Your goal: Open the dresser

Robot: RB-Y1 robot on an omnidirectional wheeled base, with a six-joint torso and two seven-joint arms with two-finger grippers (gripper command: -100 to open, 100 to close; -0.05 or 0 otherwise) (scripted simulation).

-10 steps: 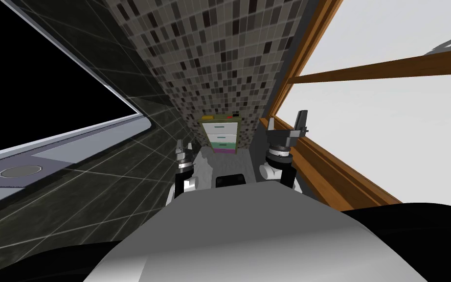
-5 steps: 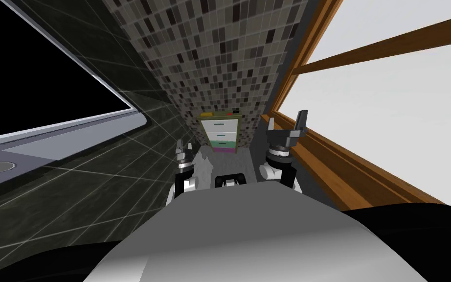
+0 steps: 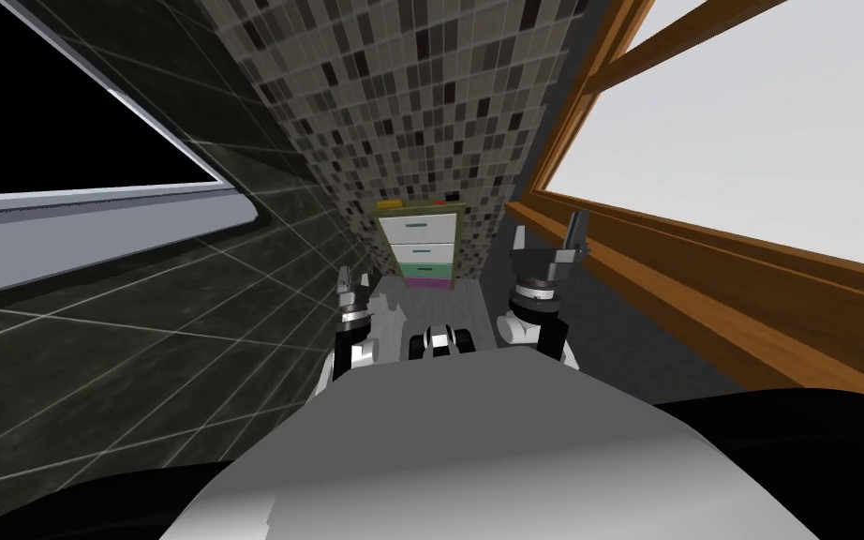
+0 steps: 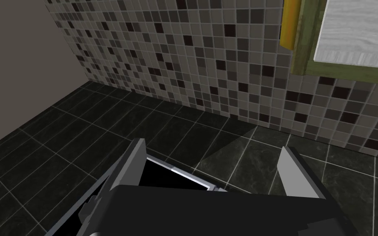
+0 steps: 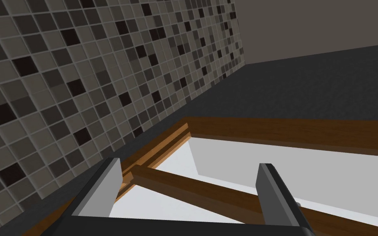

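Observation:
The dresser stands far ahead against the mosaic wall, an olive frame with two white drawers above a green one and a purple one, all shut. My left gripper is raised low left of it, well short. In the left wrist view its fingers stand open with nothing between them, and a corner of the dresser's olive frame lies beyond. My right gripper is held up at the right, open and empty.
A mosaic-tiled wall runs behind the dresser. A wooden-framed window lines the right side. Dark tiles and a grey ledge edging a black area lie left. A yellow item rests on the dresser top.
My view has shifted and rolled: the dresser sits slightly higher and larger, the grey ledge with its round fitting has slid off to the left. Both arms hold the same pose.

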